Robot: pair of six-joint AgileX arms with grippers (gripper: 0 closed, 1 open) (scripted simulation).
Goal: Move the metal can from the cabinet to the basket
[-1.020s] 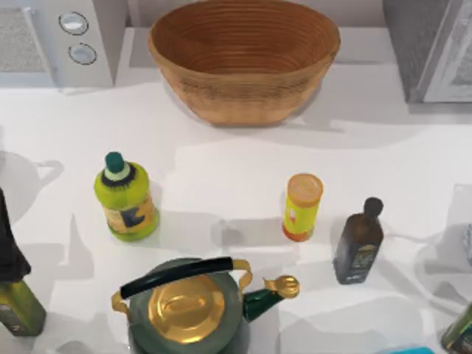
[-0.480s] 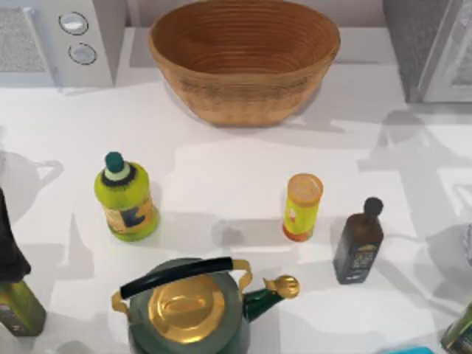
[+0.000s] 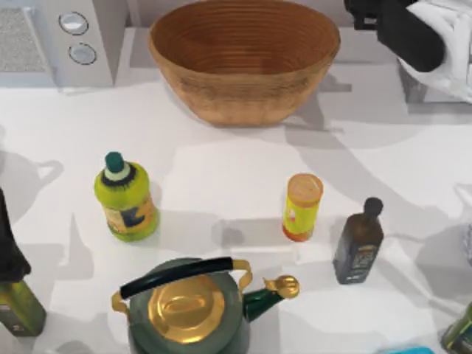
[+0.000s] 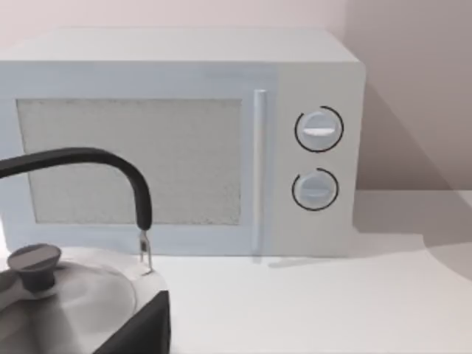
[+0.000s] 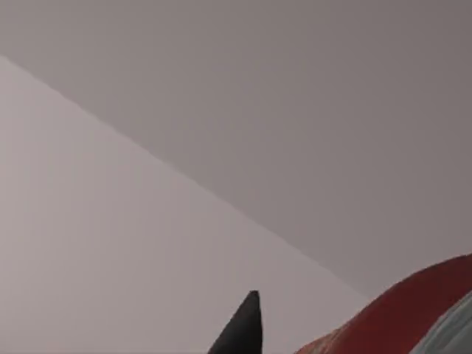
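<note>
The woven basket (image 3: pixel 243 55) stands at the back middle of the table. My right arm reaches in from the top right, its black gripper (image 3: pixel 360 12) just beside the basket's right rim. It hides most of the grey cabinet (image 3: pixel 411 87) behind it. In the right wrist view, the red side of the metal can (image 5: pixel 413 313) sits close against the camera beside a black fingertip (image 5: pixel 247 328), with the gripper shut on it. Plain wall lies behind them.
A white microwave (image 3: pixel 66 37) stands at the back left. A green-yellow bottle (image 3: pixel 127 198), a yellow tube with an orange lid (image 3: pixel 302 206), a dark bottle (image 3: pixel 358 242) and a green kettle (image 3: pixel 188 306) stand in front. The left wrist view faces the microwave (image 4: pixel 184 140) over a grey kettle (image 4: pixel 66 295).
My right arm has swung into the top view at the top right, moving left over the cabinet toward the basket. Its shadow has spread across the table. Nothing else moved.
</note>
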